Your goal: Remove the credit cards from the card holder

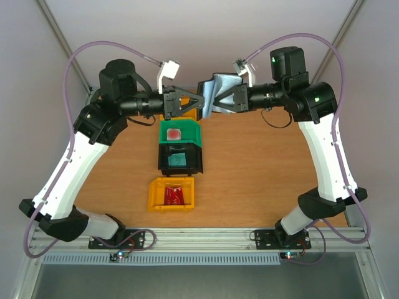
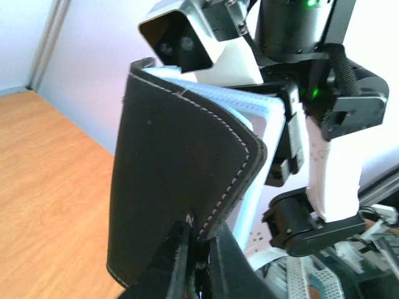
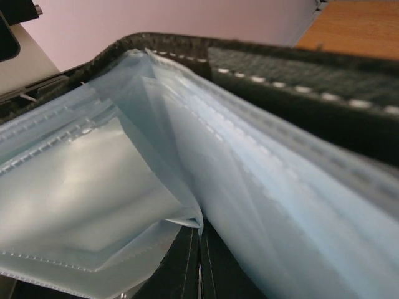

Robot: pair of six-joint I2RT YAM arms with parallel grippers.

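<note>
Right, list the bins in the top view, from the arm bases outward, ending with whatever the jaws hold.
Going outward: yellow bin → black bin → green bin → card holder, held up between both arms' jaws.

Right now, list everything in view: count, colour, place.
card holder: 1, black with blue-grey pockets, held in the air between both end effectors
pink-red card: 1, in the green bin
teal card: 1, in the black bin
red card: 1, in the yellow bin
green bin: 1, mid-table, farthest of the row of three
black bin: 1, between the green and yellow bins
yellow bin: 1, nearest the arm bases
yellow shape: 1, behind the green bin, mostly hidden
table: 1, brown wood
left end effector: 1, black, shut on the holder's cover
right end effector: 1, black, shut on the holder's pockets
</note>
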